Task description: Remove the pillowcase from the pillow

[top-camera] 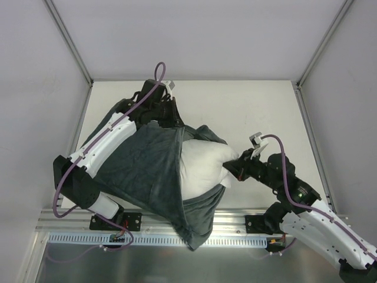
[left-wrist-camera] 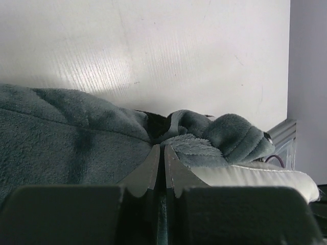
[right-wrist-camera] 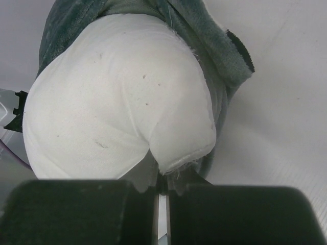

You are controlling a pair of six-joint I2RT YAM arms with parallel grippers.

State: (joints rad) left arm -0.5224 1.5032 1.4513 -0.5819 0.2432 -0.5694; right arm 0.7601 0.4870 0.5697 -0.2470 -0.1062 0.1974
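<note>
The pillow [top-camera: 203, 168] lies in the middle of the table [top-camera: 259, 109], close to its near edge. Its white end bulges out of a grey-green fleece pillowcase [top-camera: 144, 168] toward the right edge. The rest of the case runs off toward the far-left corner, and one loose fold droops over the near edge.

My right gripper [right-wrist-camera: 162, 179] has its jaws drawn together on a corner seam of the bare pillow. It grips only a thin pinch of white cloth, with the stuffing ballooning above it. My left gripper [left-wrist-camera: 163, 155] is also closed, and a fold of fleece at the case's mouth is bunched at its tips. From overhead the cloth rises in a taut sheet to that gripper, so I judge it has a real hold.

Both things look light and thoroughly soft. The pillow should squash and stretch before it slides, and I'd expect plush fleece to drag on the cotton rather than slip freely. A seamed corner is the best place to hold the pillow, since smooth cover cloth alone could pull out of the jaws. For the case, the hemmed rim of the opening is the place to grip, because it is double thickness. I reckon a slow, steady pull apart suits this better than a jerk.
</note>
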